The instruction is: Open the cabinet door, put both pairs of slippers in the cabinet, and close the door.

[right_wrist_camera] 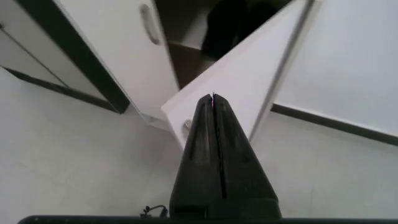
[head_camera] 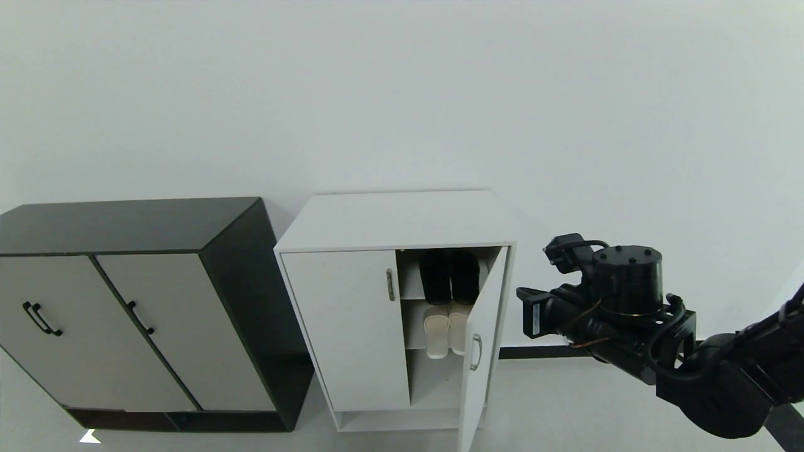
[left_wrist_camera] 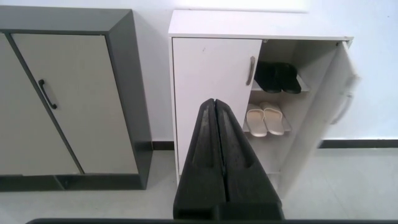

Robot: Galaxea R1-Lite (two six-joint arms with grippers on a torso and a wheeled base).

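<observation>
Door-closing step, I judge: slippers (head_camera: 445, 329) are sitting inside the cabinet (head_camera: 389, 220), and the right gripper (right_wrist_camera: 213, 102), pinched together and empty, is hovering by the cabinet's open door (head_camera: 488, 307), which is needing a push.

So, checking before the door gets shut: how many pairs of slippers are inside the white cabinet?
2: the black pair uppermost, the white pair directly beneath it. The open door may hide more.

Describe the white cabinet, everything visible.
The white two-door board cabinet stands upright on the floor against the wall, beside a black cabinet with grey doors. Its left door is closed; its right door, hinged at the right, hangs partly open. Each has a slim vertical metal handle. Inside, a black pair of slippers lies on the top shelf, a white pair of slippers on the shelf below. The shut right end effector is by the open door; contact unclear.
</observation>
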